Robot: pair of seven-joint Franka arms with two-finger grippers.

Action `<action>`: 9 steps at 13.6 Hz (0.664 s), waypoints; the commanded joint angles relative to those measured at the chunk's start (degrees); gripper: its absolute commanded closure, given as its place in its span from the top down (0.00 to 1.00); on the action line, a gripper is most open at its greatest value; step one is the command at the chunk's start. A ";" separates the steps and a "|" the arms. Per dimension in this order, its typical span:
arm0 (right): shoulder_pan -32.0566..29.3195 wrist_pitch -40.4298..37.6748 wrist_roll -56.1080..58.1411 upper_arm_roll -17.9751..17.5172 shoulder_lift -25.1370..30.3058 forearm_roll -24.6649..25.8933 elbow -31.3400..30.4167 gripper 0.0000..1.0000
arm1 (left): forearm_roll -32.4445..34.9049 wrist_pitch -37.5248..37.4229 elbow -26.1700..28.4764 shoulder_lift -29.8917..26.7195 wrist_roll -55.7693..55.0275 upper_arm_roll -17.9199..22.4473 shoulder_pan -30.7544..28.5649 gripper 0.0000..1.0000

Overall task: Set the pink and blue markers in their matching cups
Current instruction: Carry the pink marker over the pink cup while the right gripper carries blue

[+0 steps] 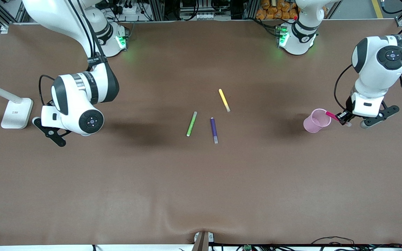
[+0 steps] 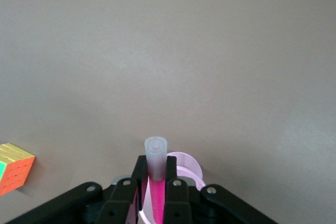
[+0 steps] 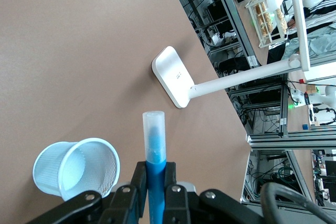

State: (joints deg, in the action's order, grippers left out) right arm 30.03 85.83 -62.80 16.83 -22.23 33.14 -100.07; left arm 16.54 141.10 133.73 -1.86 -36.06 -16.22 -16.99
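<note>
My left gripper [image 1: 343, 117] is shut on the magenta-pink marker [image 1: 330, 114], and the marker's free end reaches over the rim of the pale pink cup [image 1: 316, 121]. In the left wrist view the fingers [image 2: 171, 174] clamp the pink marker [image 2: 157, 199] with the pink cup [image 2: 189, 168] right beneath. My right gripper [image 3: 155, 170] is shut on the sky-blue marker [image 3: 155, 183], held beside the pale blue cup [image 3: 79, 171]. In the front view the right arm's wrist [image 1: 79, 104] hides that gripper, the blue marker and the blue cup.
A lime green pen [image 1: 191, 123], a dark purple pen [image 1: 214, 130] and a yellow pen [image 1: 224, 100] lie mid-table. A white lamp base [image 1: 16, 112] stands by the right arm, also seen in the right wrist view [image 3: 174, 77]. A colour cube [image 2: 14, 167] lies near the left gripper.
</note>
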 commanded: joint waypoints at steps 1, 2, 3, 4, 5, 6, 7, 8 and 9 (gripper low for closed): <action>-1.46 1.79 -3.02 -0.48 -0.35 1.22 -0.74 0.00 | 1.31 3.38 1.36 1.59 -0.95 -0.30 -0.06 0.00; -2.42 2.67 -3.21 -0.48 -0.62 1.22 -1.43 0.00 | 1.31 4.43 1.62 2.38 -0.95 -0.30 -0.06 0.00; -3.13 5.03 -3.21 -0.48 -0.79 1.22 -2.48 0.00 | 1.31 5.31 1.80 2.91 -0.95 -0.30 -0.06 0.00; -4.26 6.35 -3.56 -0.48 -1.06 1.22 -2.84 0.00 | 1.31 6.37 2.15 3.61 -0.95 -0.30 -0.06 0.00; -4.97 7.24 -4.17 -0.48 -1.76 1.22 -2.85 0.00 | 1.31 6.81 2.33 4.23 -0.95 -0.30 -0.06 0.00; -5.07 7.77 -4.96 -0.48 -1.94 1.22 -3.19 0.00 | 1.31 6.82 2.33 4.76 -1.03 -0.30 -0.06 0.00; -5.07 8.73 -7.14 -0.48 -2.37 1.13 -4.15 0.00 | 1.31 6.82 2.33 4.94 -1.03 -0.30 0.03 0.00; -4.98 10.74 -10.04 -0.57 -2.55 1.05 -5.90 0.00 | 1.31 6.82 2.33 5.37 -0.95 -0.30 0.03 0.11; -4.54 13.37 -12.85 -0.57 -2.64 1.05 -7.92 0.00 | 1.31 6.82 2.33 5.73 -0.95 -0.30 -0.06 0.59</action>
State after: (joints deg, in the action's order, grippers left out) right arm 25.19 96.11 -70.41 16.84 -24.98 33.14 -104.68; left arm 16.54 146.87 135.59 3.72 -36.06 -16.38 -16.85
